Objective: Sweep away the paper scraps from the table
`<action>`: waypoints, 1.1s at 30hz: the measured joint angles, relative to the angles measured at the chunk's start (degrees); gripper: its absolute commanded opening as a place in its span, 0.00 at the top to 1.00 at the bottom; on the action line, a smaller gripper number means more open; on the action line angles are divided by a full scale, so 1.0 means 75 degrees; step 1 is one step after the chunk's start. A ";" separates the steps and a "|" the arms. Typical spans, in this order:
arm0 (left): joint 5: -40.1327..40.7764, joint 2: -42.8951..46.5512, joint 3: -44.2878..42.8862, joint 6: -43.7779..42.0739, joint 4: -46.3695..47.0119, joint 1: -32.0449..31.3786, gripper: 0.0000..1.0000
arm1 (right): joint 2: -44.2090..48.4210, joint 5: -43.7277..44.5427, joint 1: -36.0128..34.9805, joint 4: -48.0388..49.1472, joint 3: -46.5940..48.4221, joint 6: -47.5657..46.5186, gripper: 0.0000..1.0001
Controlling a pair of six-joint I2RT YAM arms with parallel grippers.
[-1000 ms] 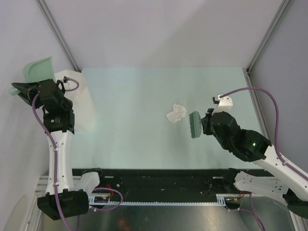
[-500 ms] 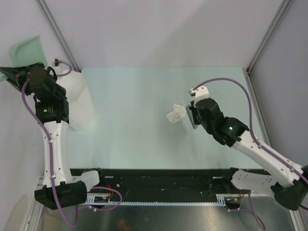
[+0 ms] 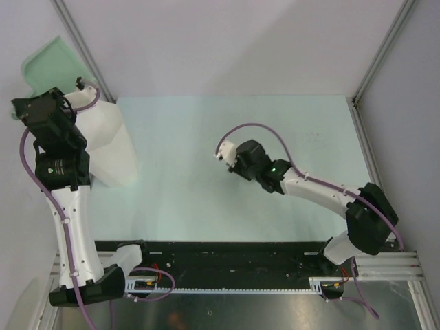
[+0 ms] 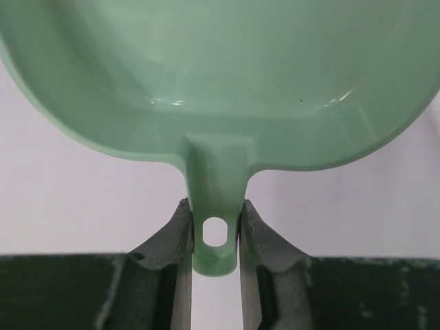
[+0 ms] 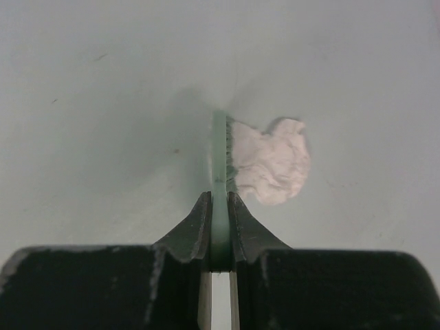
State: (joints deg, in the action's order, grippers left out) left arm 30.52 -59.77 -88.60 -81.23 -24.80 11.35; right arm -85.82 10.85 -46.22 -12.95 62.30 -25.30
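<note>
One crumpled white paper scrap (image 5: 271, 168) lies on the pale mint table (image 5: 103, 103), touching the bristle side of a green brush (image 5: 220, 155) seen edge-on. My right gripper (image 5: 219, 199) is shut on that brush. From above, the right gripper (image 3: 239, 159) reaches to mid-table (image 3: 179, 185) and hides both brush and scrap. My left gripper (image 4: 215, 210) is shut on the handle of a green dustpan (image 4: 220, 75). It holds the dustpan (image 3: 51, 60) up off the table's far left corner, with the left gripper (image 3: 47, 103) just below it.
A tall translucent white bin (image 3: 110, 148) stands at the table's left edge beside the left arm. Metal frame posts (image 3: 82, 48) rise at the back corners. A black strip (image 3: 227, 251) runs along the front edge.
The right arm has swung left with the brush, reaching the paper scrap and covering it from above. The left arm has raised and turned the dustpan near the bin.
</note>
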 measured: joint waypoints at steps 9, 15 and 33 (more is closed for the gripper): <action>-0.1329 -0.0294 -0.0306 0.2218 -0.2707 -0.1157 0.99 | 0.0274 -0.0003 -0.1617 -0.1253 0.0000 -0.0425 1.00; -0.1982 -0.0338 0.0090 0.3340 -0.3931 -0.2836 0.99 | 0.1973 0.0102 -0.2046 -0.1982 0.0000 0.0650 1.00; -0.3995 -0.2419 0.3832 0.5651 -0.5863 -0.6070 1.00 | 0.1364 0.1480 0.0953 -0.2057 0.0073 0.3395 1.00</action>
State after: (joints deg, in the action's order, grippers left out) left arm 0.56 -77.91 -59.86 -38.85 -68.77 -34.17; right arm -75.59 21.96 -39.07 -28.38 62.85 0.16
